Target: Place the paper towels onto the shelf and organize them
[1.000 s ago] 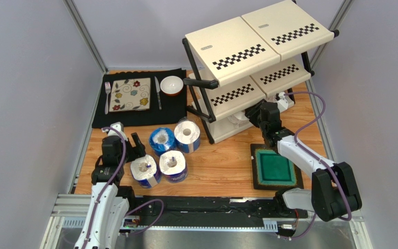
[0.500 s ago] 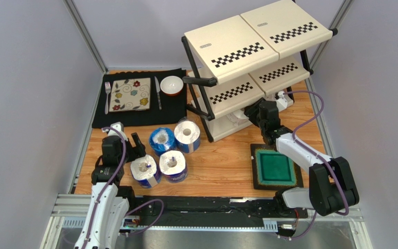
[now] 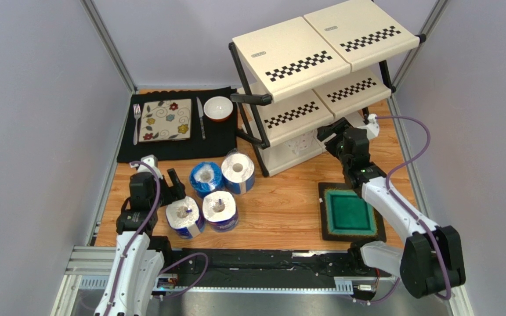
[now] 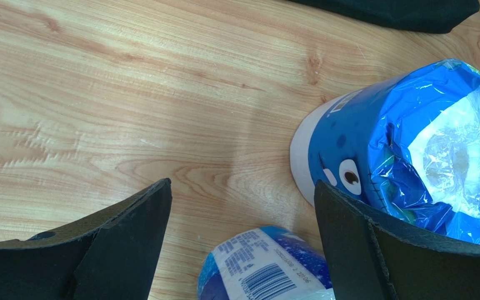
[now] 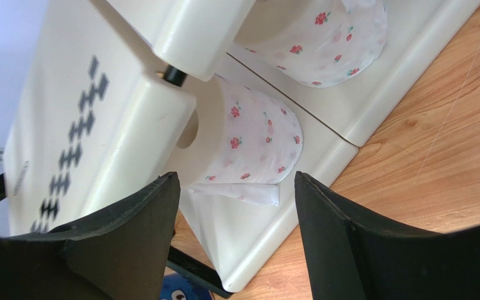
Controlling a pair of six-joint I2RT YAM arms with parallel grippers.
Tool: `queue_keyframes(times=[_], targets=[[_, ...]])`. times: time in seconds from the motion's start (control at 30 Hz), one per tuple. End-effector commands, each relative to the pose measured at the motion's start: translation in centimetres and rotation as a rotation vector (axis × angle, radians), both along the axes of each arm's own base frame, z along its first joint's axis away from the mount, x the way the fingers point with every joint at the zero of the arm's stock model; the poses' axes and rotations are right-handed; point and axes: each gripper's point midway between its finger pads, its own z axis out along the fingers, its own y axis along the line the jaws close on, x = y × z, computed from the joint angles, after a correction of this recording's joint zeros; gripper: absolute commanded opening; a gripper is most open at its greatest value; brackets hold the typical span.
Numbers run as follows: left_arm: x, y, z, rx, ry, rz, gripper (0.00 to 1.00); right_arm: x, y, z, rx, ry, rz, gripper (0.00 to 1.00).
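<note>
The shelf (image 3: 288, 59), upper right in the top view, holds two white flowered rolls (image 5: 258, 140) on its bottom tier, one core partly visible. Four blue-wrapped rolls (image 3: 220, 209) stand on end on the tabletop (image 3: 282, 204) at lower left, cores up. The right hand (image 5: 235, 187), only partly open a second ago, now gapes empty before the nearer flowered roll. The shelf has shifted slightly up-frame. The left hand (image 4: 242, 187) hangs open and empty beside the blue-wrapped rolls.
</note>
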Motion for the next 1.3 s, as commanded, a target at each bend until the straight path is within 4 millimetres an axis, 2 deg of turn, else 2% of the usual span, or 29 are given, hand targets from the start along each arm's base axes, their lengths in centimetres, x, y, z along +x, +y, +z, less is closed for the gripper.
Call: queue_keyframes(times=[0.0,0.03,0.1,0.13,0.17,0.2,0.23,0.27,0.3,0.33,0.4,0.43,0.47,0.5,0.57,0.6,0.67,0.7,0.73,0.83,0.97,1.03,1.23,1.27], targets=[[0.1,-0.1,0.2,0.008,-0.011,-0.019,0.93,-1.2,-0.6,5.1,0.029,-0.146,0.015,0.72],[0.1,-0.1,0.2,0.007,-0.010,-0.019,0.93,-2.3,-0.8,5.1,0.027,-0.147,0.020,0.72],[0.1,-0.2,0.2,0.007,-0.013,-0.020,0.93,-3.7,0.1,5.1,0.028,-0.145,0.096,0.72],[0.1,-0.2,0.3,0.007,-0.014,-0.020,0.93,-4.8,0.8,3.8,0.022,-0.092,0.144,0.73],[0.1,-0.1,0.3,0.008,-0.014,-0.017,0.93,-5.9,1.7,4.3,0.030,-0.098,0.201,0.73],[0.1,-0.2,0.2,0.005,-0.013,-0.023,0.93,-6.7,2.3,4.1,0.011,-0.087,0.233,0.76],[0.2,-0.1,0.3,0.006,-0.014,-0.020,0.92,-8.5,4.0,3.2,-0.009,-0.046,0.300,0.77],[0.1,-0.2,0.2,0.005,-0.013,-0.024,0.93,-9.4,4.1,3.6,-0.034,-0.060,0.294,0.78],[0.1,-0.2,0.2,0.004,-0.011,-0.024,0.93,-10.5,4.5,3.0,-0.066,-0.038,0.313,0.80],[0.1,-0.2,0.2,0.004,-0.011,-0.024,0.93,-12.3,6.8,3.0,-0.079,-0.042,0.390,0.81],[0.1,-0.2,0.2,0.005,-0.013,-0.023,0.93,-13.5,7.9,2.5,-0.095,-0.019,0.397,0.84],[0.2,-0.2,0.3,0.006,-0.016,-0.023,0.92,-14.8,9.6,2.2,-0.090,-0.010,0.456,0.84],[0.1,-0.2,0.2,0.007,-0.013,-0.020,0.92,-15.1,10.3,1.7,-0.092,0.002,0.463,0.84],[0.1,-0.2,0.3,0.007,-0.014,-0.020,0.92,-15.9,11.9,1.3,-0.082,0.010,0.505,0.84],[0.1,-0.1,0.2,0.008,-0.013,-0.017,0.92,-16.3,13.3,0.6,-0.097,0.012,0.520,0.84],[0.1,-0.1,0.2,0.008,-0.012,-0.017,0.93,-17.0,15.1,0.1,-0.108,0.020,0.566,0.84],[0.1,-0.1,0.2,0.006,-0.013,-0.018,0.93,-17.6,16.8,-0.2,-0.127,0.025,0.598,0.84],[0.1,-0.2,0.2,0.006,-0.011,-0.019,0.93,-18.6,18.6,0.4,-0.130,0.016,0.645,0.85],[0.1,-0.1,0.2,0.007,-0.011,-0.018,0.93,-18.9,19.6,-0.7,-0.172,0.037,0.663,0.85],[0.1,-0.1,0.2,0.008,-0.012,-0.017,0.93,-20.6,22.5,-1.5,-0.218,0.052,0.738,0.87],[0.1,-0.1,0.2,0.007,-0.012,-0.018,0.93,-21.9,24.9,-1.2,-0.201,0.033,0.795,0.89],[0.1,-0.2,0.2,0.006,-0.011,-0.021,0.93,-22.3,26.2,-0.4,-0.176,0.017,0.831,0.89],[0.1,-0.2,0.2,0.005,-0.014,-0.024,0.93,-23.0,29.1,-0.8,-0.186,0.027,0.906,0.90],[0.2,-0.2,0.4,0.004,-0.019,-0.024,0.93,-22.9,29.6,-0.4,-0.180,0.021,0.906,0.89]])
